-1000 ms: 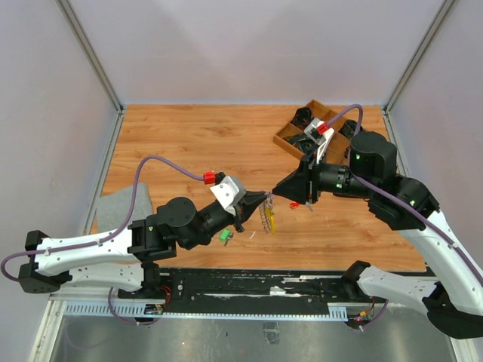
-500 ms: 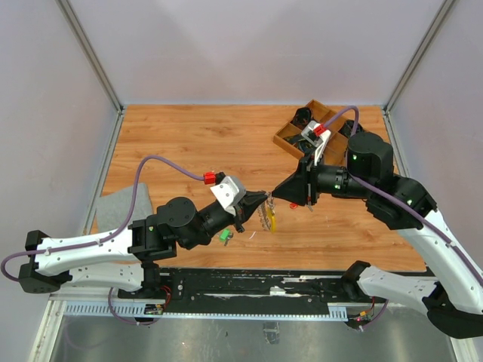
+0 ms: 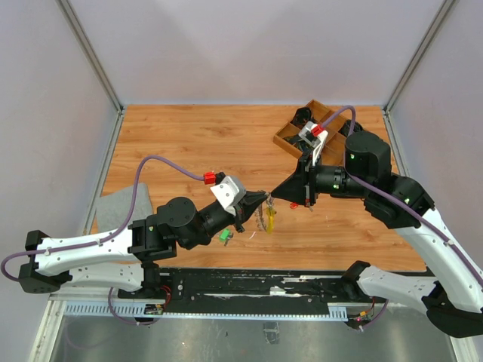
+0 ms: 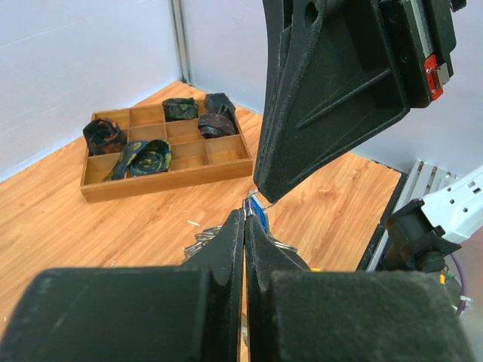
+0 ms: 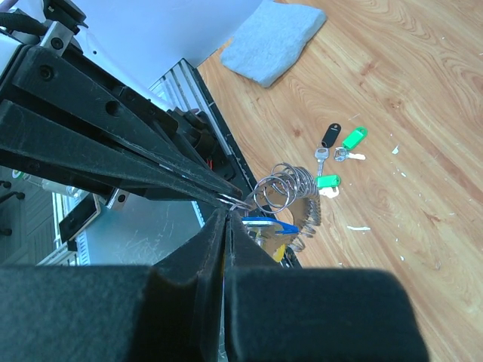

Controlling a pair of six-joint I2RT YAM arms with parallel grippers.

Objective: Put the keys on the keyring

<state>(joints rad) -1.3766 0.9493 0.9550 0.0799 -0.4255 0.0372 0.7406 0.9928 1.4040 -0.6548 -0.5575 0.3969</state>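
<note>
- The keyring (image 5: 283, 188) is hanging in the air between the two gripper tips, above the near part of the table (image 3: 189, 143); its wire coils are drooping below the pinch, so one end is being offered sideways for threading.
- A blue key (image 5: 266, 222) is hanging down, just beside the coil; it looks as though its head is being lined up with the wire end.
- The left gripper (image 4: 245, 217) is pinching with its fingers pressed almost together, seemingly on the ring's wire; it is acting as the steady anchor.
- The right gripper (image 5: 227, 216) is closing narrowly on the blue key, tip to tip with the left; I judge this to be the threading step, calling for fine alignment.
- Two green keys (image 5: 352, 138) and a black-tagged key (image 5: 330, 136) are lying loose on the wood, waiting their turn; so the task is looking only partly done.
- A tray (image 4: 166, 182) is sitting at the far right and a grey cloth (image 5: 275, 38) at the left, both well apart.
</note>
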